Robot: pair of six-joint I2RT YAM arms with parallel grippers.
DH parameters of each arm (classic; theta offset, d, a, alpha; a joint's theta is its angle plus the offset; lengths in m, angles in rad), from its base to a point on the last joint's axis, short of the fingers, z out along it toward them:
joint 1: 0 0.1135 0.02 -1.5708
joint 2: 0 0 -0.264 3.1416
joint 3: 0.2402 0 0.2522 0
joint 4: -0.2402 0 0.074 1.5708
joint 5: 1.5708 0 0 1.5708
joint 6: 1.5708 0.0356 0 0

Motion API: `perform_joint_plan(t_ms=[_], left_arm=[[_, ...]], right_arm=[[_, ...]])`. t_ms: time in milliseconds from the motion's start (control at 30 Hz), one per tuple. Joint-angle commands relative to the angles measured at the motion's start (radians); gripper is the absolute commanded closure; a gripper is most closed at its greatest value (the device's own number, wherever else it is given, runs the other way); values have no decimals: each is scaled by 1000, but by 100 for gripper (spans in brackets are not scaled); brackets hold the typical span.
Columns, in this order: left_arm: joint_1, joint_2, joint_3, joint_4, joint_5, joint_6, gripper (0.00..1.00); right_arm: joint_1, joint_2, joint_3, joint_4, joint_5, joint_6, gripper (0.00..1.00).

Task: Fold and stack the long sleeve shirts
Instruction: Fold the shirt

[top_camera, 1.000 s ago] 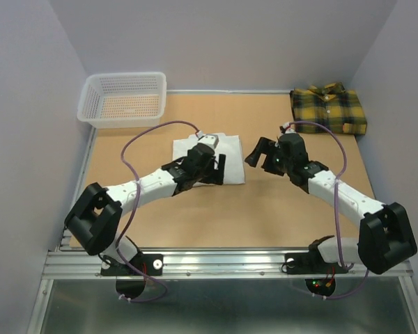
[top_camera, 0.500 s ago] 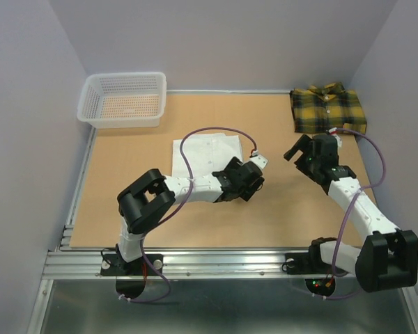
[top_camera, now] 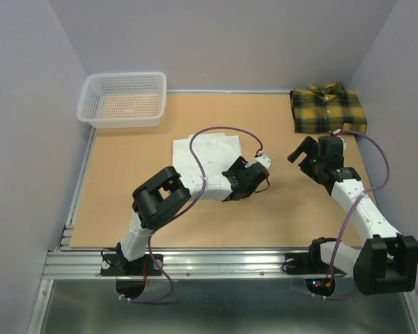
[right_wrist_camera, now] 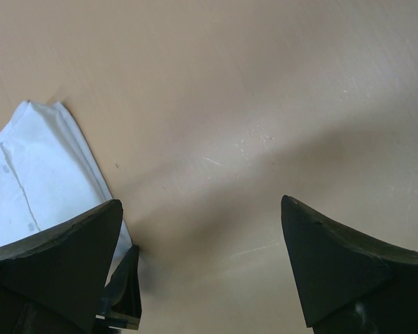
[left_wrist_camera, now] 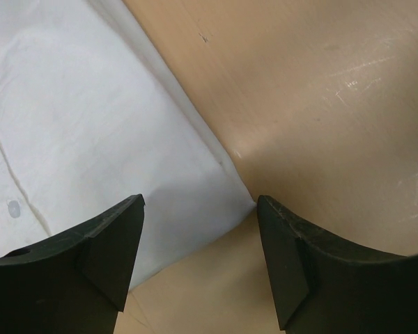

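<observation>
Left wrist view, lower frame: the left gripper point(left_wrist_camera: 198, 205) hangs with jaws apart around a corner of the white shirt point(left_wrist_camera: 90, 125), which spreads toward the upper left. Top view, upper right: the right gripper point(top_camera: 308, 148), also apart, sits just below the folded plaid shirt point(top_camera: 329, 110).

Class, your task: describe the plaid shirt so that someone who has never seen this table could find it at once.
Start at the tan table and go to its far right corner, opposite the white mesh basket. There lies a folded collared shirt. Unlike the plain white shirt mid-table, it is yellow-and-dark-green plaid.
</observation>
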Motion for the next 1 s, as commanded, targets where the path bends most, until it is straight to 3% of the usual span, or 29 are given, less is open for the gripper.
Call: perform_joint_plan(t_ms=[0, 100, 233, 400, 500, 667, 800, 967], left_arm=[[-4, 20, 37, 9, -92, 12, 24], [-4, 34, 43, 9, -95, 11, 30], [5, 55, 48, 9, -90, 14, 50], [25, 49, 37, 9, -84, 4, 68], [39, 32, 29, 9, -70, -2, 99], [49, -44, -1, 40, -5, -19, 100], [57, -119, -59, 58, 54, -40, 100], [57, -205, -141, 96, 91, -43, 100]], right_arm=[[-4, -28, -25, 2, -18, -27, 0], [-5, -26, -27, 2, -23, -29, 0], [-4, -18, -23, 3, -44, -32, 0], [-4, -17, -25, 8, -67, -43, 0], [-4, -12, -25, 23, -117, -41, 0], [-5, 35, -46, 106, -225, 22, 0], [-4, 142, -80, 294, -455, 139, 0], [33, 300, -79, 492, -575, 241, 0]])
